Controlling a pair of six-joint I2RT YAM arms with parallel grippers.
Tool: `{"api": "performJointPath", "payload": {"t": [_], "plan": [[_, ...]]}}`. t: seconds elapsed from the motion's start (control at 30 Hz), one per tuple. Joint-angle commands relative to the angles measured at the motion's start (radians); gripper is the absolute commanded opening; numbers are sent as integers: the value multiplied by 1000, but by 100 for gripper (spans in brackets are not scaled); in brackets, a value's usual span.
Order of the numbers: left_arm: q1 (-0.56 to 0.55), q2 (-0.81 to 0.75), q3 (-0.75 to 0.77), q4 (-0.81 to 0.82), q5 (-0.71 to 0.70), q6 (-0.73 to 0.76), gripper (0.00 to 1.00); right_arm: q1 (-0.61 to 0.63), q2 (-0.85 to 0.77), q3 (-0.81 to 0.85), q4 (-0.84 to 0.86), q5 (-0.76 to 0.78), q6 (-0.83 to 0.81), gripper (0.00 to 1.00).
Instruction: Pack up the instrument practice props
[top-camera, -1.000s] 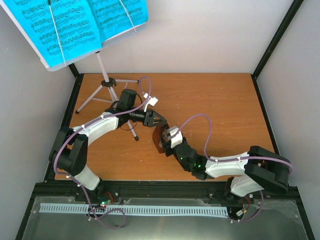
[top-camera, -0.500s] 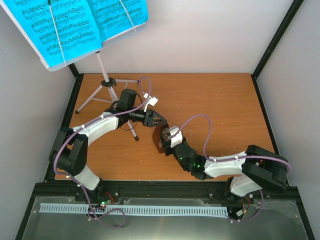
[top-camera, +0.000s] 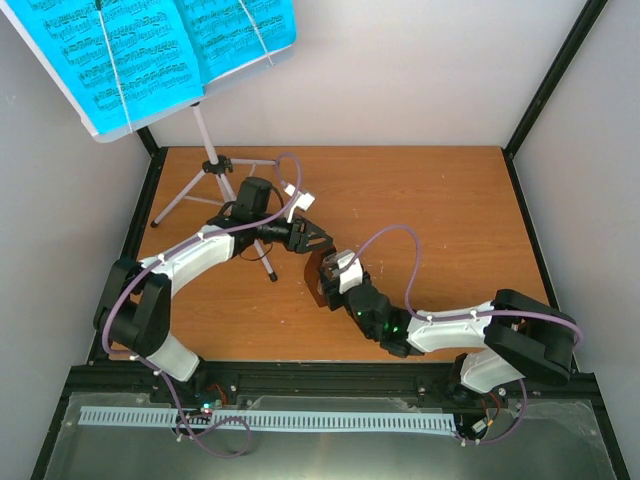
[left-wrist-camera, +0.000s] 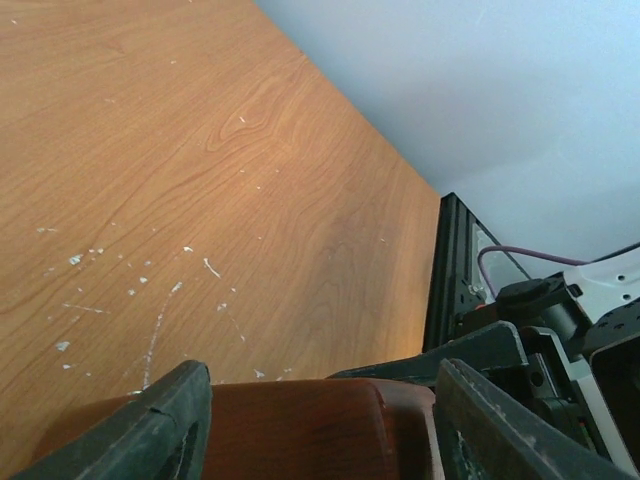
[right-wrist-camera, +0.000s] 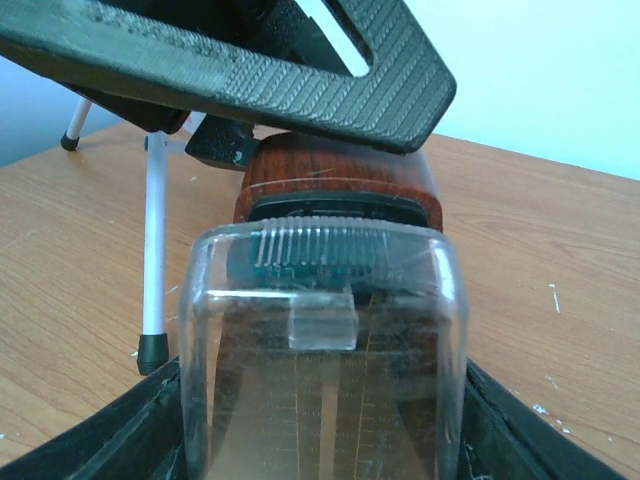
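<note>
The metronome (top-camera: 314, 283) sits near the middle of the bench (top-camera: 450, 200), and from above we see little of it, only a strip of brown wood showing from under the right end effector (top-camera: 328, 268). From the right wrist we get the best look. The clear front cover (right-wrist-camera: 325, 350) fills the lower frame, scratched, yet we can still make out the scale markings behind it, and the base is cut off at the bottom edge. The right fingers (right-wrist-camera: 100, 450) flank the metronome on both sides and sit tight against it, so we read this end effector as gripping it.

Just behind the metronome's top, the left end effector (top-camera: 318, 240) reaches in from the left. From its own wrist, only the wooden top (left-wrist-camera: 290, 430) shows at the bottom edge, between two dark fingers (left-wrist-camera: 130, 430). The jaws stand apart to either side of the wood. We cannot tell whether they press on it or stand just clear.

Behind and to the left of the metronome stands the music stand (top-camera: 205, 135), one leg (right-wrist-camera: 152, 250) ending in a black foot close by. The cyan sheets (top-camera: 150, 50) cover its desk entirely and are cut off by the upper frame edge.
</note>
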Motion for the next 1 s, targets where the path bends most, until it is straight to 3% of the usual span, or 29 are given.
{"api": "performJointPath", "payload": {"t": [0.0, 0.3, 0.7, 0.87, 0.97], "plan": [[-5, -49, 22, -10, -47, 38, 64, -16, 13, 4, -126, -47, 16, 58], [-3, -110, 6, 0, -126, 53, 75, -40, 18, 33, -171, -89, 17, 61], [0, -138, 2, 4, -152, 62, 77, -54, 30, 64, -209, -115, 13, 66], [2, -150, 0, 3, -164, 65, 77, -59, 13, 65, -216, -121, 4, 75], [4, -152, 1, 4, -167, 66, 78, -59, -4, 60, -217, -121, -7, 85]]}}
